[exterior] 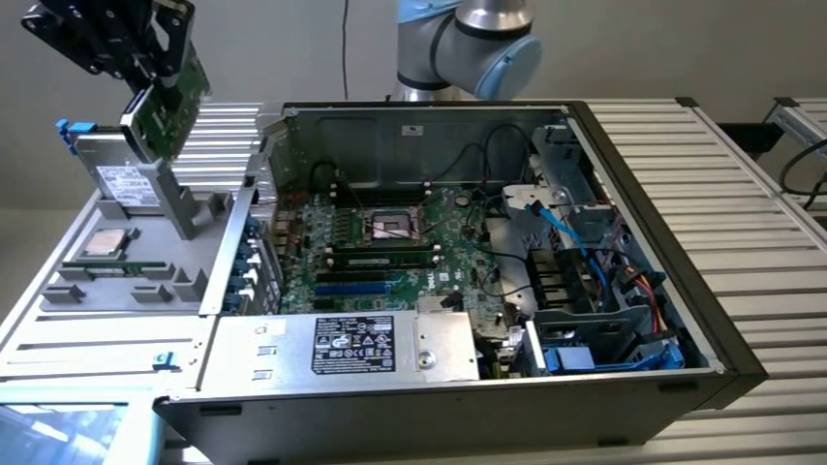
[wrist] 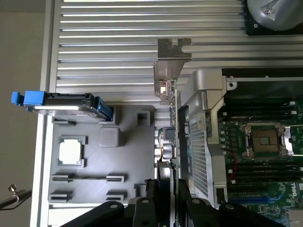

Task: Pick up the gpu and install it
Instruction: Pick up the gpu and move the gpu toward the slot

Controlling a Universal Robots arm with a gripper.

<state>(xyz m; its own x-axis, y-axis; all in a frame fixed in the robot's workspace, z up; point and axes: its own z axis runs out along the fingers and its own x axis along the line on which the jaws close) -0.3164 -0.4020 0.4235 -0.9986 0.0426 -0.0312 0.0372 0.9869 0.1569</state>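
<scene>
The gpu (exterior: 172, 102), a small green card with a silver bracket at its lower end, hangs tilted in the air at the exterior view's upper left, above the grey fixture tray (exterior: 130, 281). My gripper (exterior: 153, 60) is shut on the card's upper part. In the wrist view the gpu (wrist: 173, 118) is edge-on, its silver bracket (wrist: 170, 59) at the far end, and my gripper (wrist: 173, 189) clamps it between the black fingers (wrist: 158, 191). The open computer case with its green motherboard (exterior: 387, 242) lies to the exterior view's right of the card.
A silver hard drive (exterior: 130, 184) with blue clips stands upright in the tray, and a processor chip (exterior: 107, 242) lies flat beside it. Inside the case are a blue expansion slot (exterior: 368, 288), the power supply (exterior: 349, 344), cables and drive cages (exterior: 582, 291). The arm's base (exterior: 466, 48) stands behind the case.
</scene>
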